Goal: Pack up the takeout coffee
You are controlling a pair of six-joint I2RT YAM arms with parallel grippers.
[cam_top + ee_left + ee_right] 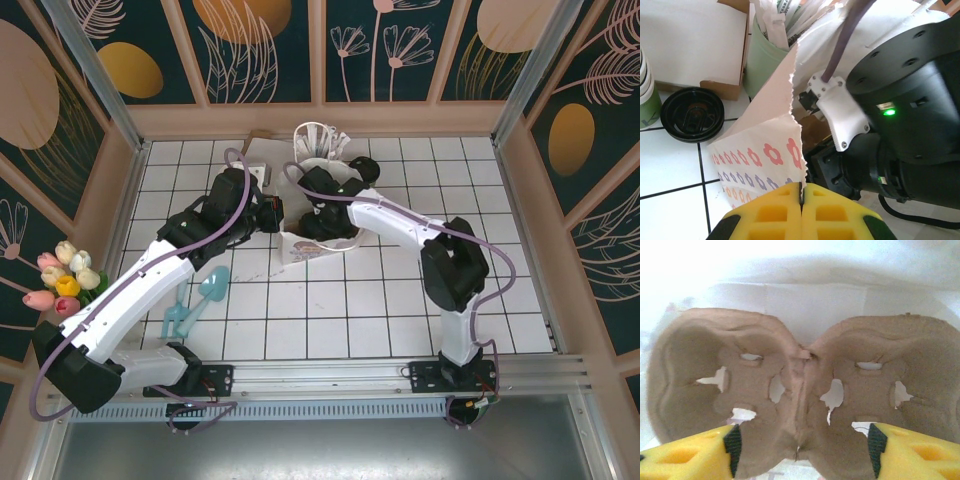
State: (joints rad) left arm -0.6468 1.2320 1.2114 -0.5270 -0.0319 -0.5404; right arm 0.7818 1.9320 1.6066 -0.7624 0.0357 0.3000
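The takeout coffee is out of view. My left gripper (pixel 801 192) is shut on the torn top edge of a white paper bag (pixel 760 150) printed with small flowers, which stands mid-table (pixel 300 250). My right arm reaches down into that bag (pixel 335 215). Inside it, my right gripper (pixel 802 442) stands open, its fingers (pixel 732 442) wide apart on either side of the near edge of a brown pulp two-cup carrier (pixel 805 390). The carrier lies on the bag's bottom with both cup wells empty.
A black round lid (pixel 692 114) lies on the tiles left of the bag, beside a stack of green cups (pixel 646 97). Behind stand a pale green cup of wrapped sticks (pixel 765 55) and a cardboard box (pixel 695 45). Light blue utensils (pixel 197 303) and tulips (pixel 62 280) are at the left.
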